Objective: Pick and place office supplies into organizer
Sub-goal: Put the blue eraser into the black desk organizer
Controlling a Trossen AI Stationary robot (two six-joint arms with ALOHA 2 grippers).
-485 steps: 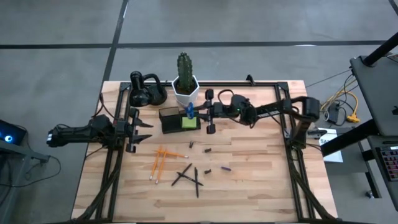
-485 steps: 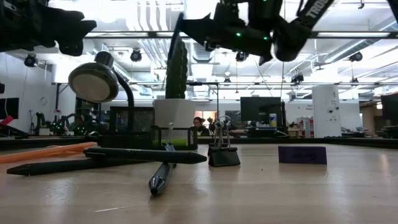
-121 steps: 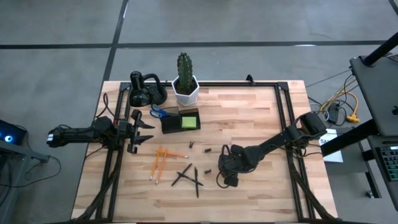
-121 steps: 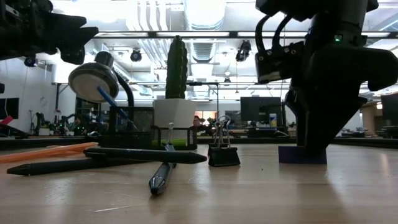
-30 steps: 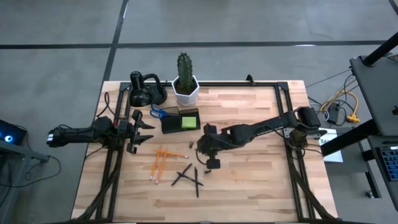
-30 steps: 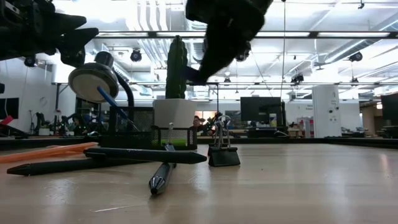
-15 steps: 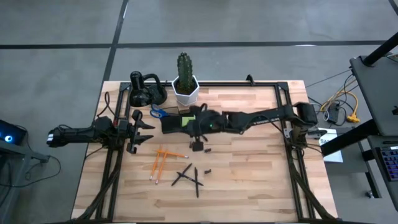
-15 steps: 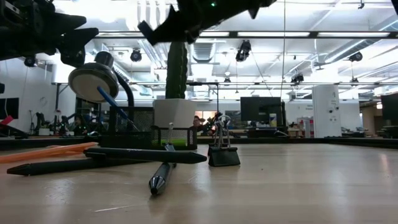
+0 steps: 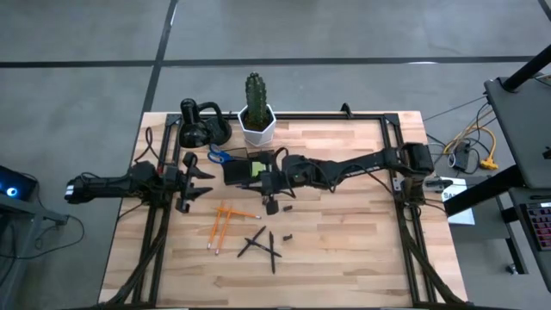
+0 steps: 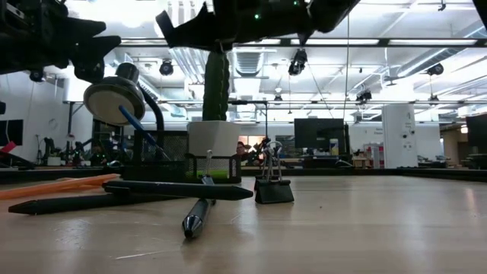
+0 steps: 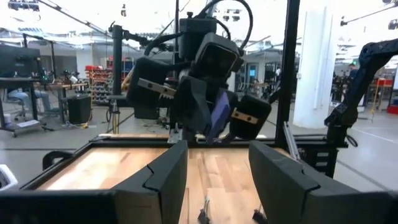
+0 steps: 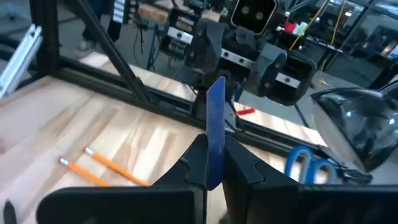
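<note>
My right gripper [image 12: 214, 163] is pinched tight on a thin purple-blue slip [image 12: 216, 127], held edge-up between the pads. I cannot tell what the slip is beyond a flat, stiff piece. In the high view that gripper [image 9: 265, 182] hangs just over the organizer [image 9: 237, 169], which sits toward the table's far edge, left of centre, beside the cactus pot [image 9: 256, 127]. The green pad [image 9: 262, 168] already lies in the organizer and the scissors [image 9: 220, 157] rest against its far left corner.

I judge this to be the carrying step, nearly at a handover to my left gripper. Next I need to line the slip up over a free compartment, come down a little, then part the jaws so it falls inside rather than onto the rim.

My left gripper [image 9: 195, 180] waits near the left edge, jaws partly open and holding nothing. Pencils [image 9: 220, 223], pens [image 9: 261, 244] and a few small dark bits [image 9: 287, 237] remain on the table's middle.
</note>
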